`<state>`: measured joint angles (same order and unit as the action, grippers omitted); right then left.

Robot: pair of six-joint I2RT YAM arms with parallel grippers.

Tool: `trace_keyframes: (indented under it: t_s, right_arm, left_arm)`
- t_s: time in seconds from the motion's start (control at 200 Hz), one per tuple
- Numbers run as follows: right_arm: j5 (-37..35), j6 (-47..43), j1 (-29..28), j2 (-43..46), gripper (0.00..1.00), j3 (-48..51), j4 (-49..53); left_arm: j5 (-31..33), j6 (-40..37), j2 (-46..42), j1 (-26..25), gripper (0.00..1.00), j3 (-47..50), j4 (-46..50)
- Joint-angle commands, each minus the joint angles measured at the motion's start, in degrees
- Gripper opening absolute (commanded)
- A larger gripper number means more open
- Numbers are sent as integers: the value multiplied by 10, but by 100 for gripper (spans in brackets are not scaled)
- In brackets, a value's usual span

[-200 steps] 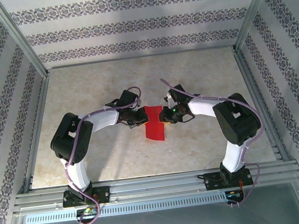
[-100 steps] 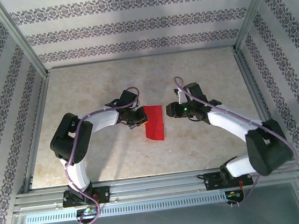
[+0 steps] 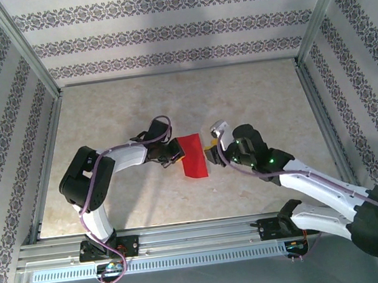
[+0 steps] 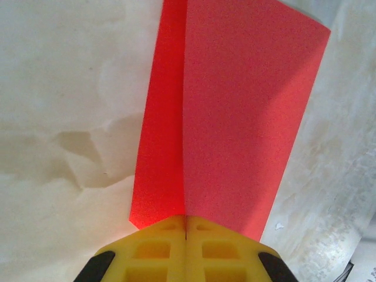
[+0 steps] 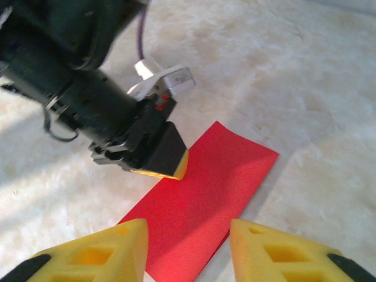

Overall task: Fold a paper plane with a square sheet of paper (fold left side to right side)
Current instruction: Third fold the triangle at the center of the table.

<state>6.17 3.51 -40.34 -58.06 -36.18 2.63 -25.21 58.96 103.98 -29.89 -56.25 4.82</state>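
Observation:
The square sheet of paper [image 3: 194, 156] lies on the table as a bright red rectangle, folded in half, with one long strip showing beside the top layer [image 4: 235, 106]. My left gripper [image 3: 175, 158] is shut, and its yellow tips [image 4: 186, 220] press down on the paper's left edge. The right wrist view shows that same tip [image 5: 170, 170] resting on the red sheet [image 5: 205, 188]. My right gripper [image 3: 212, 152] hovers just off the paper's right edge. It is open, with nothing between its yellow fingers [image 5: 117, 252].
The pale marble tabletop [image 3: 170, 96] is walled by patterned panels and aluminium frame posts. A metal rail [image 3: 200, 236] runs along the near edge by the arm bases. The right arm's elbow reaches out to the lower right [image 3: 369, 227].
The right gripper has let go of the paper's right edge, opened and drawn back a little, while its arm swung down to the lower right. The left gripper has stayed pressed on the paper.

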Motion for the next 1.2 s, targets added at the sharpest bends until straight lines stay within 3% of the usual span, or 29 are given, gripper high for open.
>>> trace_keyframes:
  t_s: [0.0, 0.22, 0.465, 0.844, 1.194]
  right_arm:
    - [-78, -99, -41, 15, 43, 13, -20]
    - [-133, -189, -113, -8, 53, 21, -19]
    - [-182, -208, -157, -103, 64, 0, -12]
    - [-222, -169, -224, -239, 66, -12, -87]
    - [-247, -125, -228, -301, 63, 17, -186]
  left_arm:
    - [1, 36, -15, 8, 0, 13, -42]
    - [6, 39, -19, 8, 0, 11, -38]
    - [5, 46, -19, 7, 0, 19, -46]
    - [1, 45, -25, 8, 0, 17, -45]
    - [-1, 39, -29, 7, 0, 14, -37]
